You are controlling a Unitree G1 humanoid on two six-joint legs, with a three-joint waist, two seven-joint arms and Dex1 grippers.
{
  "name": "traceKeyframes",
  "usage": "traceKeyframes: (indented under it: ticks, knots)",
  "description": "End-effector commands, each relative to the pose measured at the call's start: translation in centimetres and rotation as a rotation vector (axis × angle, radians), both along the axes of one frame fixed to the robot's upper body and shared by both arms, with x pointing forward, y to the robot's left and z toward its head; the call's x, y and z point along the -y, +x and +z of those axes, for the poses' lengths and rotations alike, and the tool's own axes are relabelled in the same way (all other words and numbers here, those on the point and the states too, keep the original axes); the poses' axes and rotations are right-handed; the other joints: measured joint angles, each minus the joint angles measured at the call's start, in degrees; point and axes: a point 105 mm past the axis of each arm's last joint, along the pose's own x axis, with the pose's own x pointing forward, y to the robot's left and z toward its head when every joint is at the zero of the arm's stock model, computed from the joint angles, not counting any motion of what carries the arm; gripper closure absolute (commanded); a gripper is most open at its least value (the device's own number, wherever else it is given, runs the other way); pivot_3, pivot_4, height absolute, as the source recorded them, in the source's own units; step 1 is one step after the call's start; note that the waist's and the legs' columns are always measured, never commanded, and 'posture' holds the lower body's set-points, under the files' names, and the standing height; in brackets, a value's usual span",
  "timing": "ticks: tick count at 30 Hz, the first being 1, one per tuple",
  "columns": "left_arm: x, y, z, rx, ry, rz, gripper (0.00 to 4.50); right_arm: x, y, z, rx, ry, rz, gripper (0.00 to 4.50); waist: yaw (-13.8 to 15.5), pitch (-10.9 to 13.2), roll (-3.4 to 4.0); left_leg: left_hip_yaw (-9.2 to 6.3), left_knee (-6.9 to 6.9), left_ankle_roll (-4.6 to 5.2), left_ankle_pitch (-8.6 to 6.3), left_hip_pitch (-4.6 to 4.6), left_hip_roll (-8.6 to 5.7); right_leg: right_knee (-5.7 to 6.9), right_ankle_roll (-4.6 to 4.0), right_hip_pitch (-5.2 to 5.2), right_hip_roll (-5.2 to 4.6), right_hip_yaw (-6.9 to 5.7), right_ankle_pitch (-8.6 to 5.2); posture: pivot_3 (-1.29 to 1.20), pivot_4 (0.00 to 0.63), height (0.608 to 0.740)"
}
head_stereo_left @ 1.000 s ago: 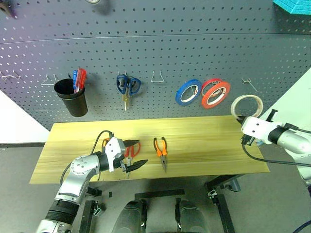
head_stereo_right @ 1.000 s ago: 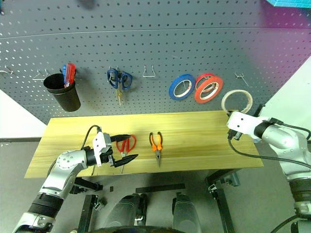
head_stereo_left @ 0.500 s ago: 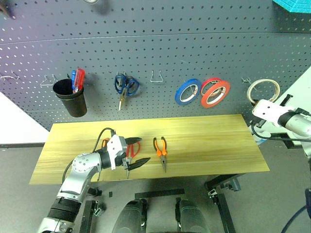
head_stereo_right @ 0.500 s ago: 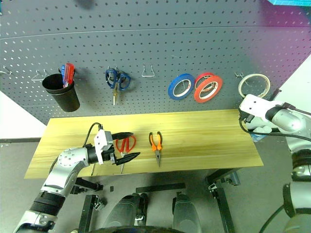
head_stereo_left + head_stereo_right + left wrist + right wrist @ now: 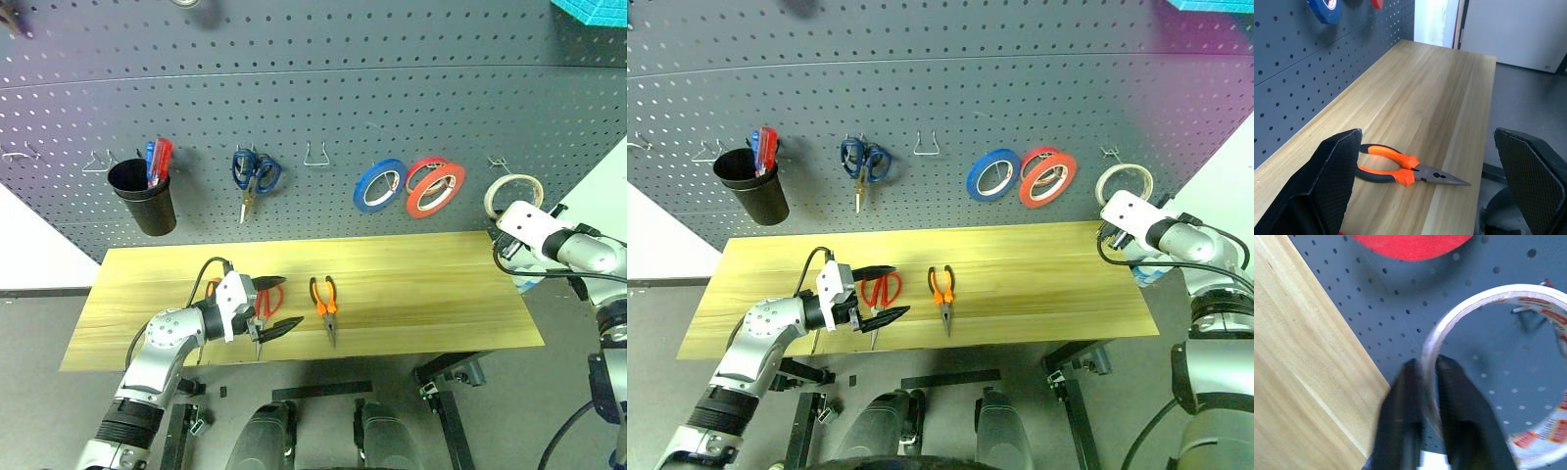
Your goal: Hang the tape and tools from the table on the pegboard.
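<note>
Carrying the tape (image 5: 516, 191) w/ my right gripper (image 5: 1429, 382), fingers pinching its rim; it's gone across toward the hook (image 5: 501, 166), ready to hang. Left gripper (image 5: 272, 306) spread wide, unmoved over scissors (image 5: 884, 290).

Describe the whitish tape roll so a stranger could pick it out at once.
Look at the dark grey pegboard above the wooden table. Follow its row of hanging tape rolls to the right end, past the blue roll and red rolls. The tape is the pale, see-through ring, with the right gripper pinching its rim.
</note>
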Motion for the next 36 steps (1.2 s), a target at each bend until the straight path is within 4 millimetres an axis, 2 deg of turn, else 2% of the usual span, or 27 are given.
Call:
traceKeyframes:
  ticks: [1,5,8,9,15,19,21,25,31,36]
  knots:
    - [0.1,0.1,1.0,0.042,-0.018,-0.003,0.00,-0.4,0.4,1.6,0.051,0.011,0.024,2.64,0.0,0.0,0.00,0.00,0.00,0.00,0.00,0.00,0.00,0.00,0.04,0.00,0.00,0.00,0.02,-0.04,0.157,0.727]
    - [-0.4,0.1,0.7,0.040,-0.005,0.014,0.00,-1.0,-0.1,1.8,0.064,-0.019,0.077,1.23,0.0,0.0,0.00,0.00,0.00,0.00,0.00,0.00,0.00,0.01,0.05,0.00,0.00,0.00,0.03,-0.04,0.159,0.727]
    - [-1.2,0.5,0.4,0.041,0.022,0.047,0.00,-2.3,-0.8,1.6,0.063,-0.040,0.162,0.17,0.0,0.0,0.01,0.00,-0.01,0.00,0.00,0.01,0.00,0.02,0.07,-0.01,0.00,0.00,0.04,-0.03,0.163,0.727]
    - [-1.4,0.6,0.3,0.040,0.031,0.055,0.00,-2.9,-1.2,1.4,0.052,-0.031,0.195,0.03,0.0,0.0,0.00,-0.01,-0.02,0.00,0.00,0.02,0.00,0.02,0.08,-0.01,0.00,0.00,0.04,-0.04,0.165,0.727]
    - [-2.9,1.2,-0.3,0.036,0.066,0.122,0.00,-9.9,-5.2,-1.2,-0.080,0.142,0.388,0.03,0.3,0.0,0.00,-0.06,0.00,0.01,-0.01,0.02,0.00,0.04,0.11,0.01,-0.04,0.04,0.06,-0.06,0.172,0.727]
    - [-4.1,1.8,-0.7,0.030,0.088,0.163,0.00,-14.6,-7.0,-3.1,-0.194,0.321,0.369,0.03,0.0,0.0,0.01,-0.08,0.04,0.01,-0.01,0.04,0.01,0.12,0.06,-0.02,-0.06,0.09,0.03,-0.07,0.172,0.727]
    - [-5.0,2.2,-1.2,0.026,0.118,0.183,0.00,-17.1,-7.5,-4.6,-0.276,0.429,0.303,0.03,0.0,0.0,0.00,-0.09,0.04,0.01,-0.01,0.08,0.02,0.13,-0.06,-0.01,-0.07,0.09,-0.03,-0.08,0.174,0.727]
    - [-6.6,3.0,-1.7,0.033,0.166,0.212,0.00,-20.0,-7.8,-6.7,-0.418,0.566,0.157,0.03,0.2,0.0,-0.01,-0.10,0.04,0.00,-0.02,0.04,0.06,0.14,-0.08,-0.10,-0.08,0.08,-0.03,-0.08,0.176,0.727]
    - [-8.7,4.0,-2.0,0.049,0.226,0.256,0.00,-23.8,-6.6,-8.0,-0.551,0.723,-0.034,0.03,-0.1,0.1,-0.06,-0.08,0.01,-0.01,-0.03,-0.09,0.00,0.08,-0.10,-0.34,-0.18,0.07,-0.01,-0.08,0.188,0.727]
    - [-9.5,4.2,-2.2,0.053,0.244,0.269,0.00,-27.1,-6.0,-8.4,-0.651,0.783,-0.094,0.03,-0.5,0.1,-0.05,-0.08,-0.12,-0.01,-0.03,-0.15,0.01,0.10,0.00,-0.39,-0.17,0.07,0.05,-0.07,0.194,0.727]
